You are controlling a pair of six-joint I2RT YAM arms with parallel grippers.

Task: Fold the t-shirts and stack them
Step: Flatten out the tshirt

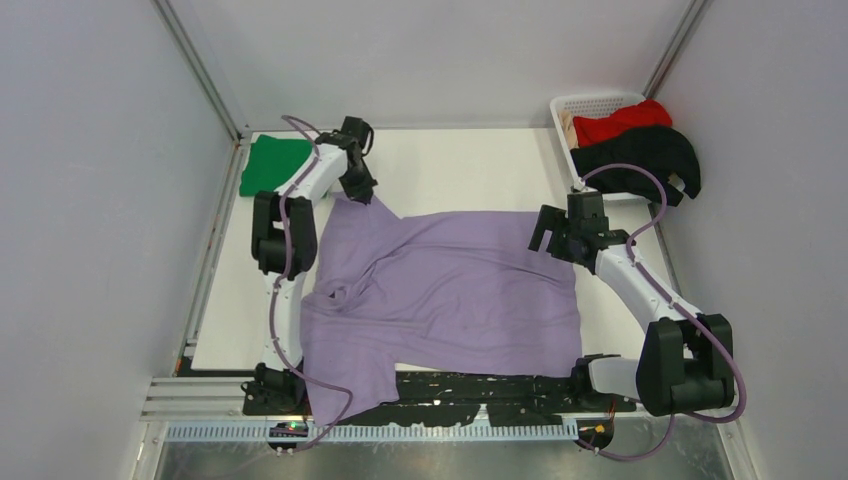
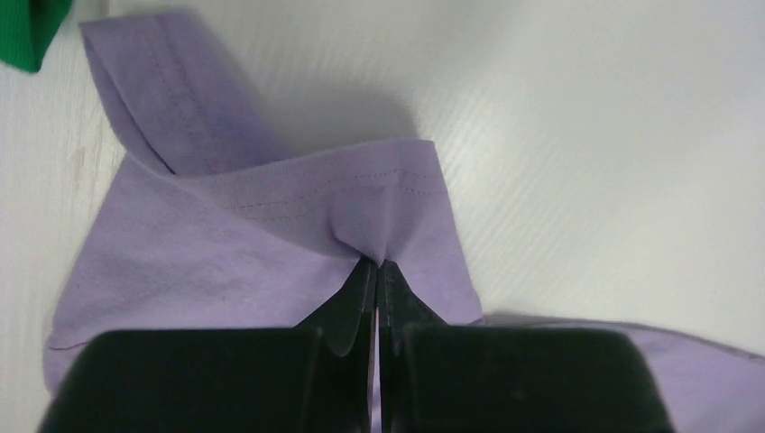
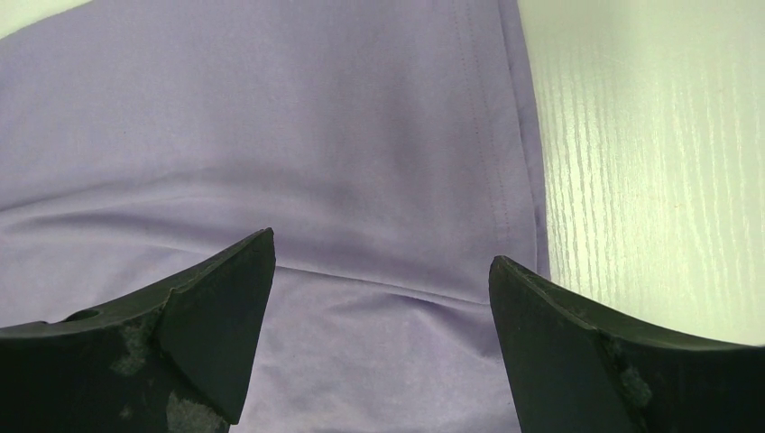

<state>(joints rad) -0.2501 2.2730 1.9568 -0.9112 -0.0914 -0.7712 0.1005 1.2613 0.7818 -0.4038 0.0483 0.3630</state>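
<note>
A lavender t-shirt (image 1: 450, 285) lies spread and wrinkled across the middle of the table. My left gripper (image 1: 362, 190) is shut on the lavender t-shirt's far left sleeve hem (image 2: 379, 212), pinching a fold of it. My right gripper (image 1: 553, 237) is open and empty just above the shirt's right hem (image 3: 492, 135), fingers (image 3: 216, 298) wide apart. A folded green t-shirt (image 1: 274, 163) lies at the far left; a corner shows in the left wrist view (image 2: 27, 32). A red t-shirt (image 1: 620, 122) and a black t-shirt (image 1: 650, 155) sit in the basket.
A white lattice basket (image 1: 590, 103) stands at the far right corner. The shirt's near left part hangs over the table's front edge by the left arm base (image 1: 272, 385). Grey walls close in on both sides.
</note>
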